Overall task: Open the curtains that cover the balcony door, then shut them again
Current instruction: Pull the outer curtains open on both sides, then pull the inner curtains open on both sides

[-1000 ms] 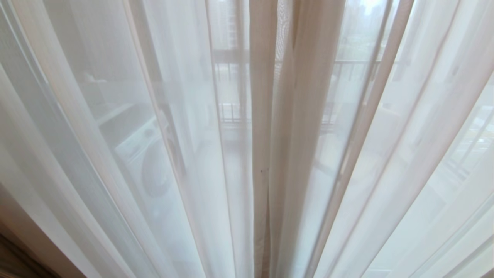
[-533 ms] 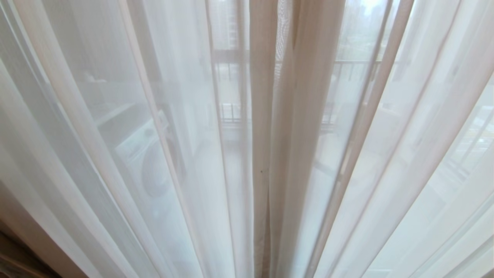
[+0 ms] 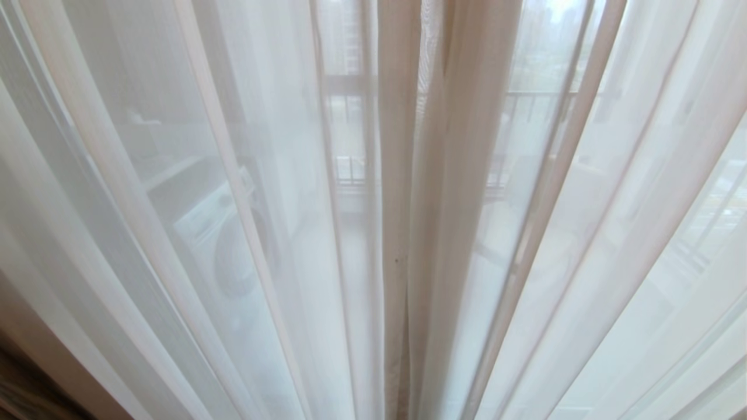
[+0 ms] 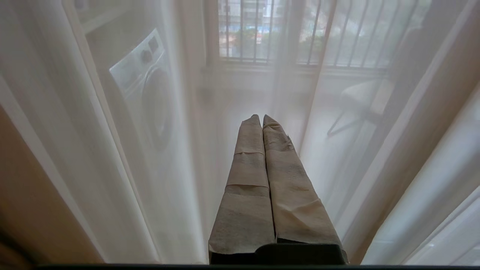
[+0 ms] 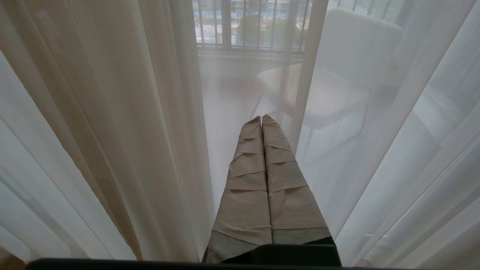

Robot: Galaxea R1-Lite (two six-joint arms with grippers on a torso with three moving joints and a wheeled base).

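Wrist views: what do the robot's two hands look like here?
Both alike: the left hand and right hand each have two long tapering fingers wrapped in creased beige tape, rising from a black base. No cables or markings show.

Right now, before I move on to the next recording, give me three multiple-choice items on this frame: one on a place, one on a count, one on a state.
1. Behind the sheer curtains, the washing machine in the head view sits
A. left
B. right
C. centre

2. How many claws show their fingers pressed together?
A. none
B. one
C. two

3. The curtains are
A. drawn open
B. closed, meeting at the middle
C. bunched in a claw

Answers:
1 A: its round door shows through the left panel.
2 C: the left claw and right claw each show taped fingers touching.
3 B: the hemmed edges meet; neither claw grips fabric.
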